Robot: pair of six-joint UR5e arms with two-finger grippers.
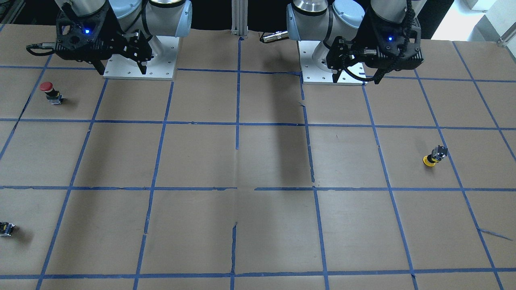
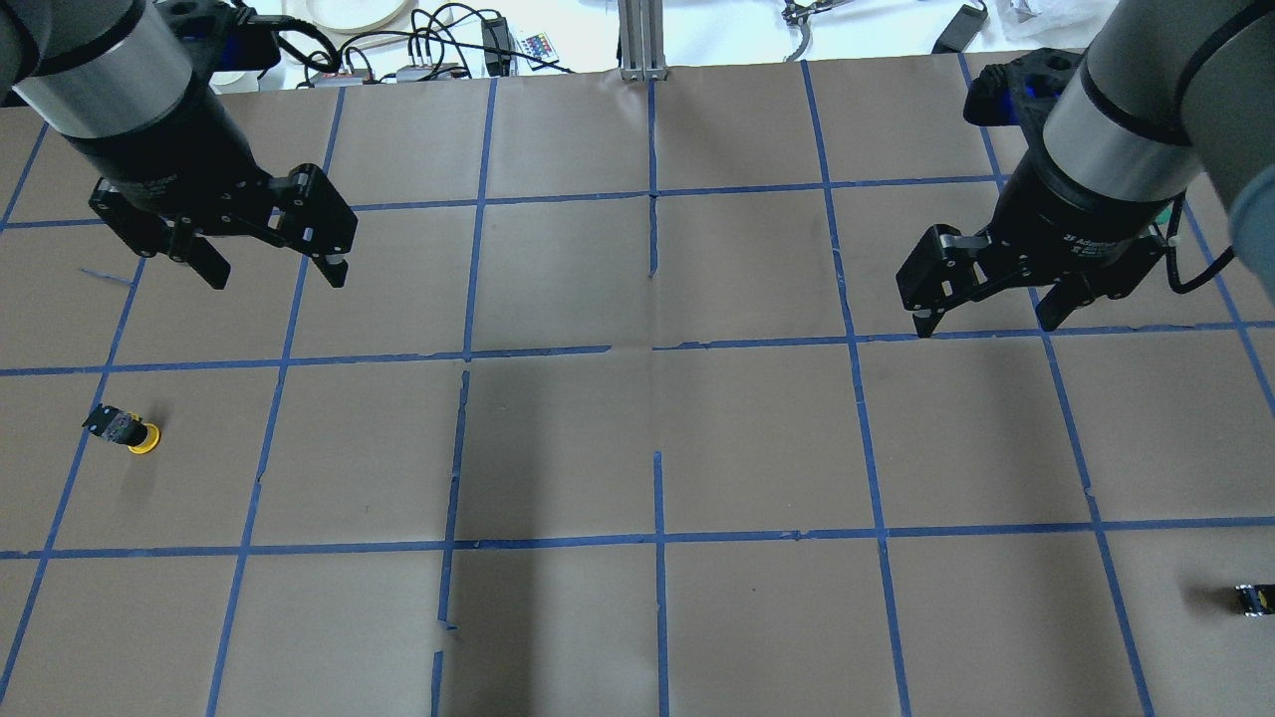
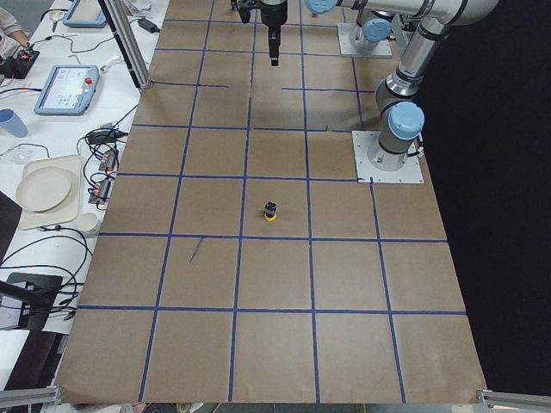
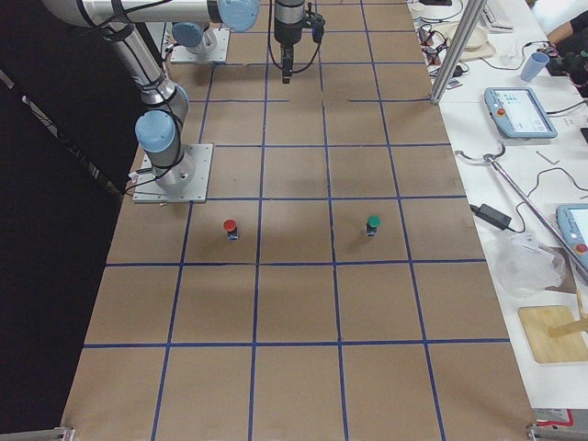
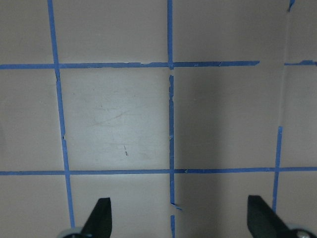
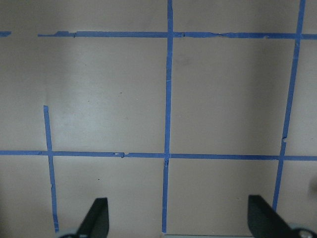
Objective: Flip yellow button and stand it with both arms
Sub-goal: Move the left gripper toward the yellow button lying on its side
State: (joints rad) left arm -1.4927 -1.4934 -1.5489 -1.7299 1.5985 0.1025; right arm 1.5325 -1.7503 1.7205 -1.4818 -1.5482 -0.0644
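The yellow button appears to stand upside down, its yellow cap on the brown paper and its black and grey body on top. It also shows in the overhead view and the exterior left view. My left gripper is open and empty, raised above the table and well apart from the button; it also shows in the front view. My right gripper is open and empty, raised on the opposite side. Both wrist views show only taped paper between open fingertips.
A red-capped button stands near my right arm's base plate. A green-capped button stands further out. The red-capped button's body shows at the overhead view's right edge. Blue tape lines grid the brown paper.
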